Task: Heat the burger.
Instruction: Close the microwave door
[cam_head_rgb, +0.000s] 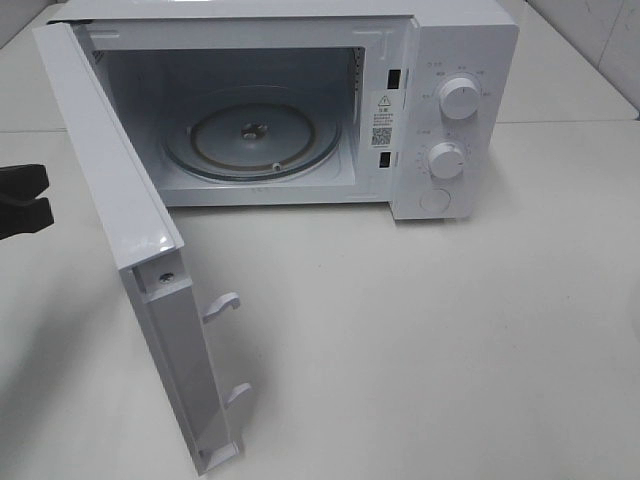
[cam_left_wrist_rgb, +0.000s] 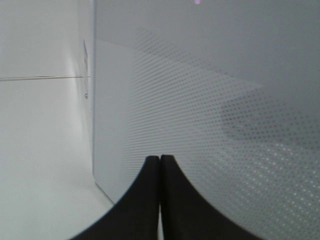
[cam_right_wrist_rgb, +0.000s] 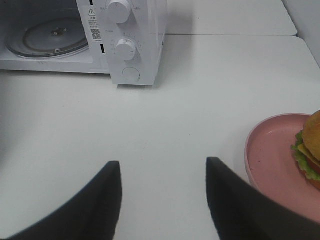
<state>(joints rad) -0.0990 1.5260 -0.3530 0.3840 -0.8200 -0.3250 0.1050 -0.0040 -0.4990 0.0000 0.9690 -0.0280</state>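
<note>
My left gripper (cam_left_wrist_rgb: 159, 165) has its jaws pressed together with nothing between them, hanging just outside the open door (cam_head_rgb: 130, 180) of the microwave (cam_head_rgb: 440, 110); in its wrist view the dotted door window fills almost everything ahead, and from the high camera only its dark fingertips show at the left edge. My right gripper (cam_right_wrist_rgb: 163, 172) has its jaws spread wide and holds nothing, hovering above the bare white table (cam_right_wrist_rgb: 200, 100) with the microwave's front well ahead of it. Just beside that gripper, at the edge of its wrist view, sits the pink plate (cam_right_wrist_rgb: 270, 160), and on it the burger (cam_right_wrist_rgb: 311, 150), only partly in frame, with bun and green lettuce visible; neither shows in the high view. Inside the oven the glass turntable (cam_head_rgb: 250, 135) lies bare. By my reckoning the heating is done and the burger is out again on its plate: the door is still to be pushed closed with my left gripper.
</note>
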